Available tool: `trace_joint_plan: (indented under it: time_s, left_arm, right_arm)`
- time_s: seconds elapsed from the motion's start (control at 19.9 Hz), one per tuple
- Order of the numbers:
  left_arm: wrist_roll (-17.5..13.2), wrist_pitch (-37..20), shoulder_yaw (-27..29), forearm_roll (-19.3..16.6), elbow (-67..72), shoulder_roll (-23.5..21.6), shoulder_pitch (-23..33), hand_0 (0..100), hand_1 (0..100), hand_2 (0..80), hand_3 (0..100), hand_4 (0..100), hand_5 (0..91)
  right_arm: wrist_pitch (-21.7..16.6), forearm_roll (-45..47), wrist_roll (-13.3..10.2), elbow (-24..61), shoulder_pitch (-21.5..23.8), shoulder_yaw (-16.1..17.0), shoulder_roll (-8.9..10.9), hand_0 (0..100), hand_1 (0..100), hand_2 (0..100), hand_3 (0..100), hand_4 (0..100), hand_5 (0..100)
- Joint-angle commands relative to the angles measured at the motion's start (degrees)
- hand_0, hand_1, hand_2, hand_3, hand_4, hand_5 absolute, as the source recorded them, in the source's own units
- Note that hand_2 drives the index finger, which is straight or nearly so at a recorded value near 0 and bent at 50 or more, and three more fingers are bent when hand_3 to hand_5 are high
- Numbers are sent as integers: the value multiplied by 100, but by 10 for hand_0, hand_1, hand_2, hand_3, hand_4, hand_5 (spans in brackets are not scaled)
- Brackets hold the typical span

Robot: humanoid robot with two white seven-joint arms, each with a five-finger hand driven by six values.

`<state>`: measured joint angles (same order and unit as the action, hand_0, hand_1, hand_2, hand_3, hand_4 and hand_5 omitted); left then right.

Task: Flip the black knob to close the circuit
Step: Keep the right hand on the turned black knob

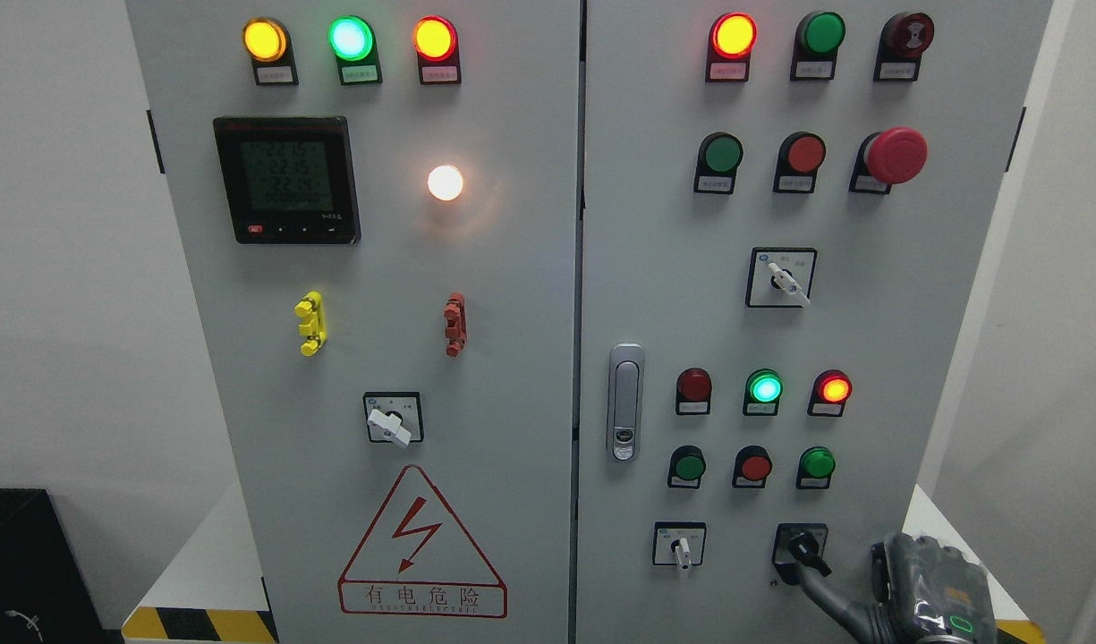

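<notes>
At the cabinet's [548, 402] lower right corner, the right hand [923, 595] extends one finger [825, 586] onto the black knob [804, 546], not gripping, apparently to flip it.

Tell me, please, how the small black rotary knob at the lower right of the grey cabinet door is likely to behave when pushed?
The small black rotary knob is panel-mounted, so it probably pivots rather than lifts. Its short lever looks rigid. The right hand has a finger reaching it, and smooth plastic may slip.

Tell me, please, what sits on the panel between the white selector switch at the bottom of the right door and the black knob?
Nothing: in the head view, only bare grey door separates the white selector switch from the black knob.
</notes>
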<state>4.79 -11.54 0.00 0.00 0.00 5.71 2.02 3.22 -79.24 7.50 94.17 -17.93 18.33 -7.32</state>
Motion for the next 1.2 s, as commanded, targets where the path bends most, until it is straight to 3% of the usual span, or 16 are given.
trace_joint_plan:
  time_s: [0.0, 1.15]
  left_arm:
    - [5, 3, -114, -123, 123, 0, 0, 0, 0, 0, 0, 0, 0]
    - [5, 3, -114, -123, 123, 0, 0, 0, 0, 0, 0, 0, 0]
  right_arm:
    - [-40, 67, -179, 93, 96, -101, -7, 0, 127, 764, 934, 753, 739]
    - [-49, 391, -267, 330, 588, -681, 11, 0, 130, 764, 935, 752, 736]
